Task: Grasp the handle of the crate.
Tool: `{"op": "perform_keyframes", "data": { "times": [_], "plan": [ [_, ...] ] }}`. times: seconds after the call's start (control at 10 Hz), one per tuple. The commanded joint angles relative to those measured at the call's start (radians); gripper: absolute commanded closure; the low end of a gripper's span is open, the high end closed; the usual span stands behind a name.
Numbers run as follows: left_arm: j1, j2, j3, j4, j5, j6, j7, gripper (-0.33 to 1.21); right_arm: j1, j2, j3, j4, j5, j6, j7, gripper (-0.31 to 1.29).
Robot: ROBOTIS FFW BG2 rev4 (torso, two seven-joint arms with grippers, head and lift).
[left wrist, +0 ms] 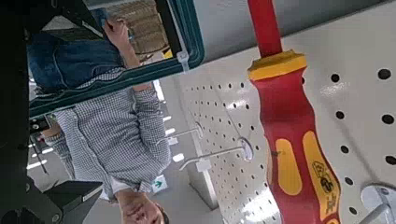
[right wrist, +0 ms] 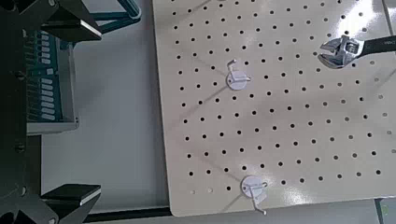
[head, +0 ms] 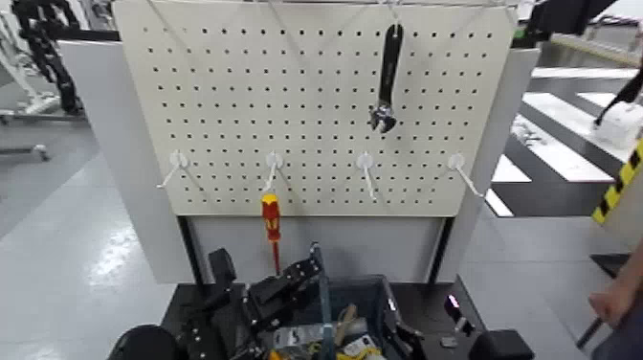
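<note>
The dark blue-grey crate (head: 368, 302) stands at the bottom middle of the head view, below the pegboard, with tools inside. Its thin teal-grey handle (head: 323, 302) stands upright over the middle. My left gripper (head: 292, 280) is just left of the handle, at about its top, close to it; contact is unclear. A teal bar of the crate (left wrist: 112, 79) crosses the left wrist view. My right gripper (right wrist: 79, 112) is open and empty, its fingers (right wrist: 79, 28) wide apart, with the crate (right wrist: 47, 89) beyond them. The right arm (head: 459, 321) sits low, right of the crate.
The cream pegboard (head: 316, 105) rises behind the crate. A red-and-yellow screwdriver (head: 272, 222) hangs just above the left gripper and a black wrench (head: 387, 81) hangs upper right. A person's hand (head: 612, 299) is at the right edge; the person (left wrist: 107, 131) shows in the left wrist view.
</note>
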Motion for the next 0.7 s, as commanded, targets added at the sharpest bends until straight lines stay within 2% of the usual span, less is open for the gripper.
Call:
{"op": "perform_keyframes", "data": {
  "times": [0.1, 0.2, 0.4, 0.7],
  "plan": [
    [-0.016, -0.003, -0.021, 0.032, 0.006, -0.010, -0.011, 0.67, -0.001, 0.000, 0.002, 0.003, -0.006, -0.006, -0.001, 0.15],
    [-0.016, -0.003, -0.021, 0.038, 0.006, -0.010, -0.012, 0.88, -0.001, 0.000, 0.002, 0.003, -0.007, -0.006, 0.000, 0.15],
    [-0.016, -0.003, -0.023, 0.042, 0.006, -0.007, -0.017, 1.18, -0.001, 0.000, 0.002, 0.003, -0.007, -0.006, 0.000, 0.15],
    [-0.002, -0.008, -0.029, 0.043, 0.021, -0.007, -0.017, 1.18, 0.001, 0.000, 0.000, 0.003, -0.009, -0.008, -0.001, 0.15]
  ]
}}
